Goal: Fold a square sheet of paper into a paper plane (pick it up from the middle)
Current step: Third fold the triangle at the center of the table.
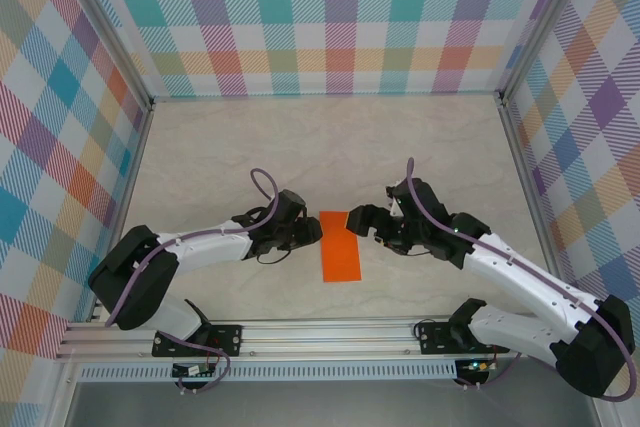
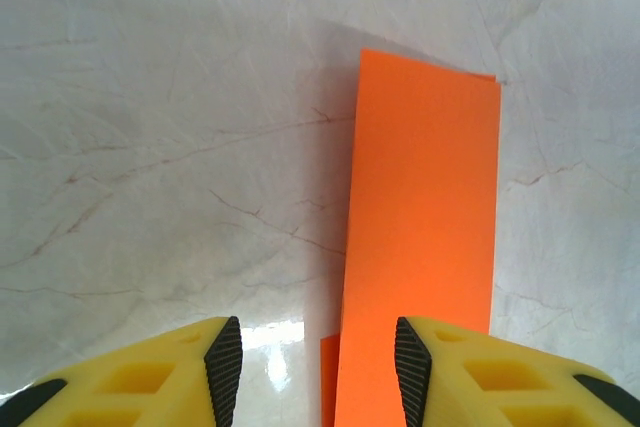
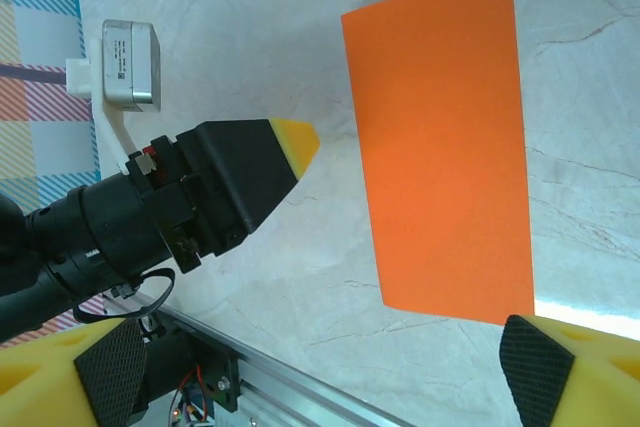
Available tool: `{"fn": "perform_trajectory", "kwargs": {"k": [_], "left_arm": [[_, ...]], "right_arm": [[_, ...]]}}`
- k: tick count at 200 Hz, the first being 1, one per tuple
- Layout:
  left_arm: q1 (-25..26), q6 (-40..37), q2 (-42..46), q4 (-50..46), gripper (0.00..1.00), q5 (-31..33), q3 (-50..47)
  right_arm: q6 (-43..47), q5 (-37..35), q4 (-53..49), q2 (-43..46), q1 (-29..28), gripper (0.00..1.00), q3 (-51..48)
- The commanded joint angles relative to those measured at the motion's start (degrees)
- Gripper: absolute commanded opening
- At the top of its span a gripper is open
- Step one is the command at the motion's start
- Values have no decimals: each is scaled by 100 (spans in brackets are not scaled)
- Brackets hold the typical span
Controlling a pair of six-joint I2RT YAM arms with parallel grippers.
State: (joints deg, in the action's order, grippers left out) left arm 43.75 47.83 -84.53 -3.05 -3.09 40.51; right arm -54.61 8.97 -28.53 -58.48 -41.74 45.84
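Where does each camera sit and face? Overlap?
Top external: above and behind the robot, looking down at the table; left gripper and right gripper flank the orange paper.
Left wrist: on the left arm, looking down along the paper; own fingers at the bottom.
Right wrist: on the right arm, looking across the paper at the left gripper; own fingers in bottom corners.
Shared: all show the paper; top external and right wrist show the left gripper.
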Motion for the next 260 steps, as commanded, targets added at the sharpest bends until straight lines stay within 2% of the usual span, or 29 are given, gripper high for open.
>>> {"fn": "perform_trajectory", "kwargs": {"k": [1, 36, 96, 222, 260], "left_arm": [[98, 186, 254, -139, 47, 379, -156], [99, 201, 153, -69, 47, 526, -90], [104, 145, 149, -12, 48, 626, -122], [124, 96, -11, 24, 48, 524, -161], [139, 92, 57, 149, 48, 373, -210]], "right_arm": [[38, -10, -552, -284, -10, 96, 452], [195, 79, -794, -745, 4, 97, 930], [260, -4, -868, -879, 8, 98, 1190], [283, -47, -742, -845, 8, 99, 963], [637, -36, -517, -779, 8, 99, 428]]}}
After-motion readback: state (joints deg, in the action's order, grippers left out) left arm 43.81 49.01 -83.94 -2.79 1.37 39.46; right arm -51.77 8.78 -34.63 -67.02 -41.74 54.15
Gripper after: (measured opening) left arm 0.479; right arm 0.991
